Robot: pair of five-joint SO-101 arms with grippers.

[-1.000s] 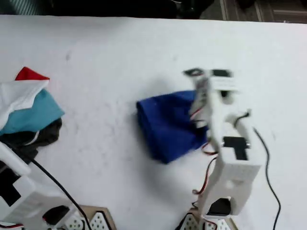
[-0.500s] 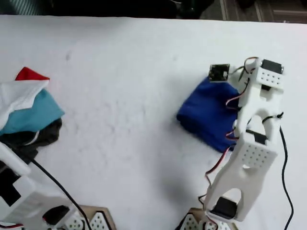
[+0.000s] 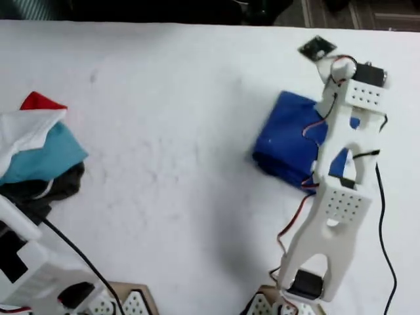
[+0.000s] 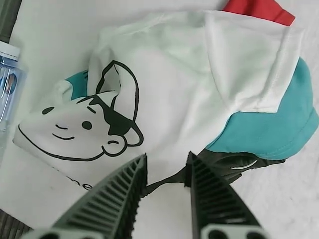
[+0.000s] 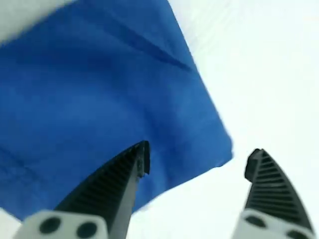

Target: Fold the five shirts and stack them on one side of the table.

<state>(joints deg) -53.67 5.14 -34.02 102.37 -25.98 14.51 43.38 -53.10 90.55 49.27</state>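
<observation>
Hovering my right gripper (image 5: 197,167), jaws wide, over the folded blue shirt (image 3: 289,144), well apart from the pile (image 3: 36,144) (white, teal, red, black, seemingly heaped rather than folded); my left gripper (image 4: 166,172) hangs slightly parted above that pile, so most folding seems left

White bench, dim room beyond.
The bench (image 3: 164,79) has a plain white top; past its far edge lies a shadowed floor (image 3: 367,13).

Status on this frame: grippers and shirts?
Right gripper open at edge of blue shirt. Left gripper open over shirt pile. Bottle beside pile, not blocking.
</observation>
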